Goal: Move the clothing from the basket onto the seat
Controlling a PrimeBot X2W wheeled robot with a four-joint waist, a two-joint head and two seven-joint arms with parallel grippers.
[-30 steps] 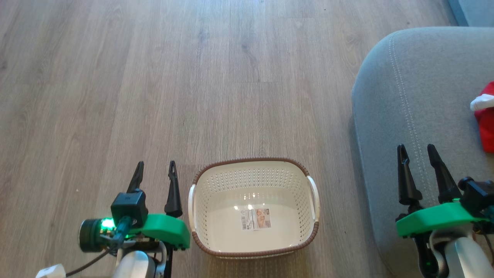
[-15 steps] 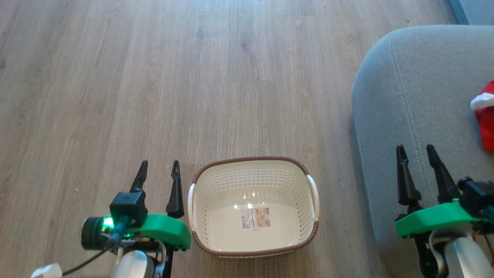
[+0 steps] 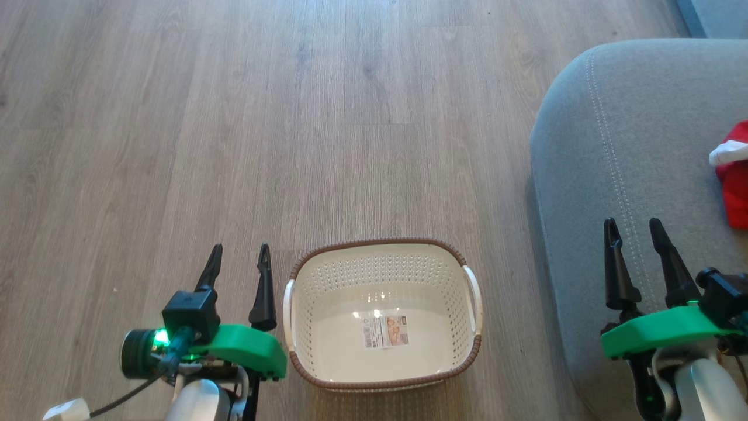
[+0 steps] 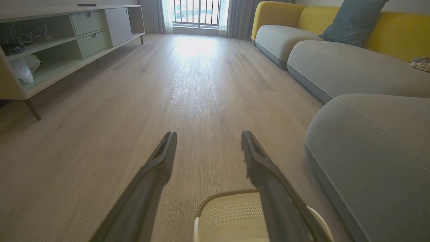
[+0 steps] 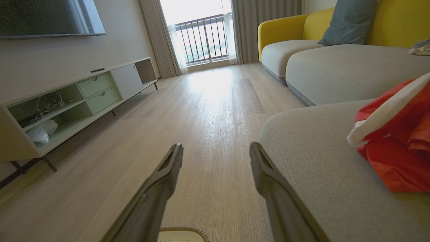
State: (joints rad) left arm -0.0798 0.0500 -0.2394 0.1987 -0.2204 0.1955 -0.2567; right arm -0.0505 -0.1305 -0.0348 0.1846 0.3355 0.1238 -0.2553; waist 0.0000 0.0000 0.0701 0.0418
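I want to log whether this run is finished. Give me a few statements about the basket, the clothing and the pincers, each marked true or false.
1. The cream perforated plastic basket holds a red garment. False: only a paper label lies inside.
2. Red fabric clothing with a white band lies on the grey upholstered seat. True.
3. The left pincer is shut on cloth. False: it is open and empty.
4. The right pincer is open and empty. True.
5. The basket stands on the seat. False: it stands on the wooden floor, beside the seat.

Open floor (image 3: 234,117) all around the basket (image 3: 383,245); the seat (image 3: 613,146) just rightward.
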